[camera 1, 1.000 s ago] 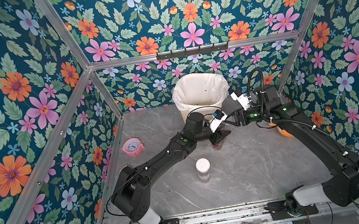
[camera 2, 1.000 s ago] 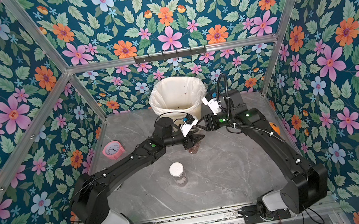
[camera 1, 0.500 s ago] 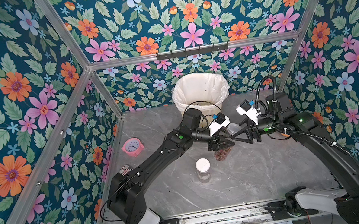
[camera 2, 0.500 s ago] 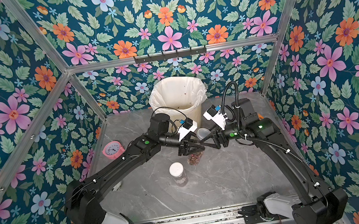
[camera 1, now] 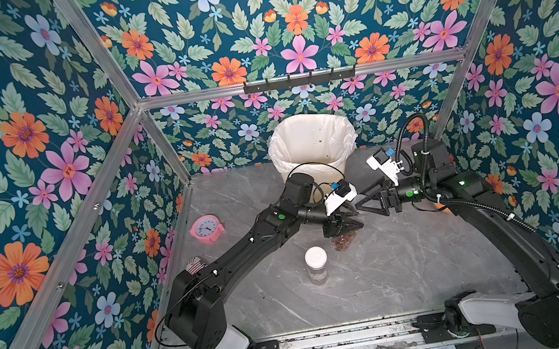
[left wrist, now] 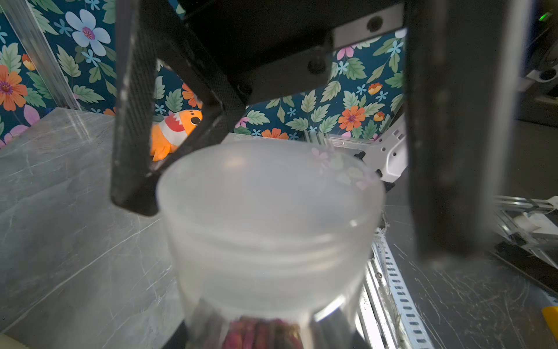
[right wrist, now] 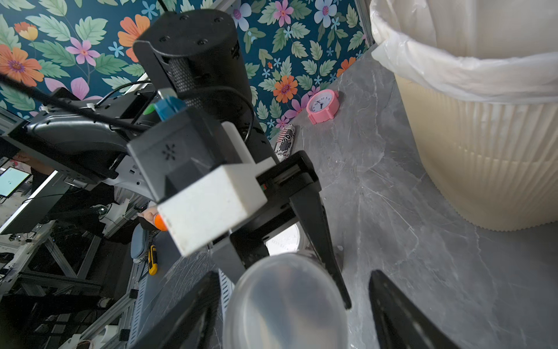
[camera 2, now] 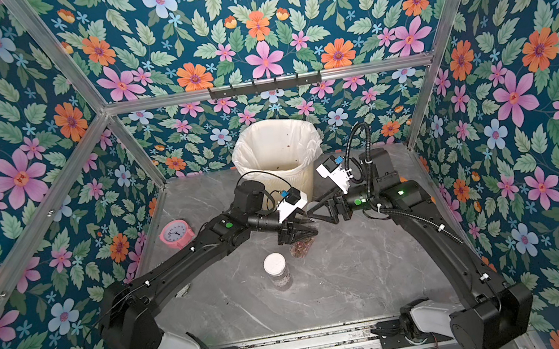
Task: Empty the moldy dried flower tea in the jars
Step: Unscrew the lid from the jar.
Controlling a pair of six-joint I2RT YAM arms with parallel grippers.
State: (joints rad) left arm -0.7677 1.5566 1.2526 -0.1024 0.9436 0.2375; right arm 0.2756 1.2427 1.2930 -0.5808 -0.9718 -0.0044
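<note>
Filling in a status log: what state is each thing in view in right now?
Left gripper: shut on the held jar.
Right gripper: open, jaws either side of the clear lid, not gripping.
Clear lid: on the held jar.
Held jar: holds tea.
Other jar: upright, white lid on.
Bin: open, bag-lined.
Clock: on its back.
Can: on its side.

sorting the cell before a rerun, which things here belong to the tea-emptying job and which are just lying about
Job:
jar with translucent lid
white-lidded jar
dried flower tea
lined bin, the likely dump spot

Lying about:
pink clock
striped can
clownfish toy
</note>
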